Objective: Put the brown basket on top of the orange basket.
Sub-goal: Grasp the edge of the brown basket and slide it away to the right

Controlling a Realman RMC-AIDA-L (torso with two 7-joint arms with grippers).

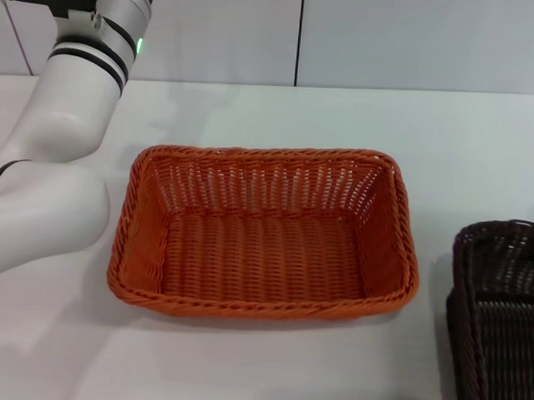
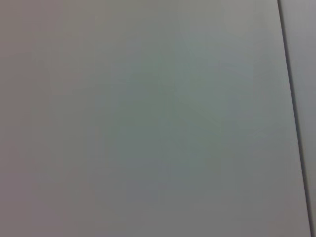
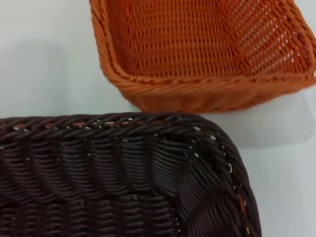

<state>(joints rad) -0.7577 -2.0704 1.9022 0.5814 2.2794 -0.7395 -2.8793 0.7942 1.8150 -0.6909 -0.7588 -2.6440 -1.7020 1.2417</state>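
stacking has not happened yet: the orange basket (image 1: 264, 235) sits empty in the middle of the white counter (image 1: 479, 155), and the brown basket (image 1: 500, 313) stands apart to its right, near the counter's right edge and partly out of the head view. the right wrist view looks down into the brown basket (image 3: 113, 177) from close above, with the orange basket (image 3: 207, 54) just beyond its braided rim, a strip of bare counter between them. whether the right jaws are open or already on the rim cannot be told, since they show nowhere. the left arm (image 1: 49, 157) rests at the left side, its jaws unseen too, its wrist view showing only a plain pale surface. lifting, carrying across and setting down all remain. nothing lies between the baskets.
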